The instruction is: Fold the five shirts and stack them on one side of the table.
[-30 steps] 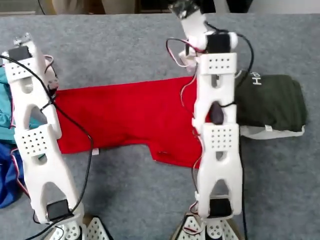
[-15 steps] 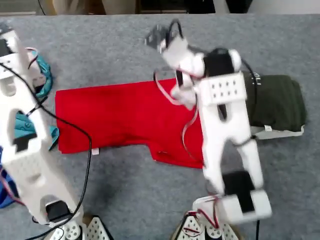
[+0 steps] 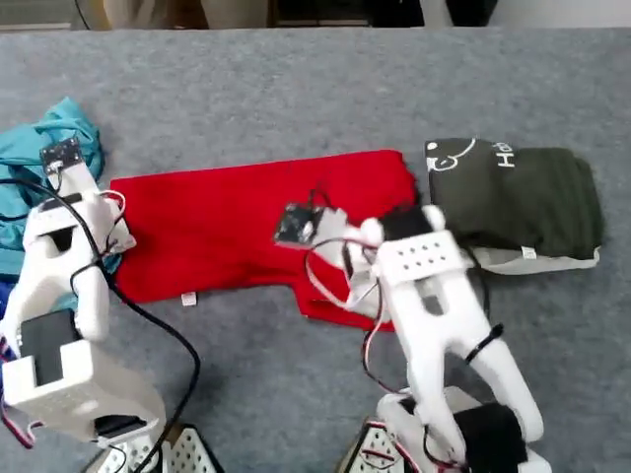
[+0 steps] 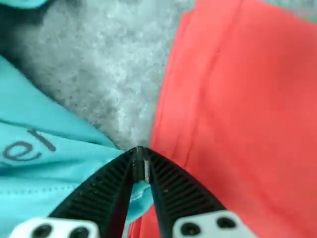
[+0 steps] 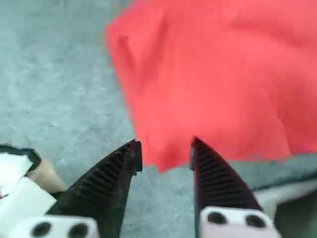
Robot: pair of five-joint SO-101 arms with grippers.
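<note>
Five shirts countable on the grey desk (image 3: 296,89). One red shirt (image 3: 227,222), spread flat across the middle, with a sleeve jutting toward the near edge. One dark green shirt (image 3: 537,202), folded, at the right, just beside the red shirt's right end. Under it one pale folded shirt (image 3: 537,261), visible as a strip along the near side. One teal shirt (image 3: 44,158), crumpled at the far left, meeting the red shirt's left end. One blue shirt, partly visible on its near side.

Two white arms, both rising from the near edge of the desk. On the left, the left arm (image 3: 59,296), bent over the near part of the teal shirt. At its tip the left end effector (image 4: 140,161), pinched narrow, ribbed black fingertips (image 4: 116,183) closed tip to tip right where teal cloth and red hem lie side by side, grey desk just beyond.

On the right, the right arm (image 3: 434,315), leaning over the near right part of the red shirt. At its tip the right end effector (image 5: 164,148), spread moderately wide and low over the red shirt's near edge. A corner of red cloth lying in the gap between the two fingers, unclamped, with grey desk beside that corner.
</note>
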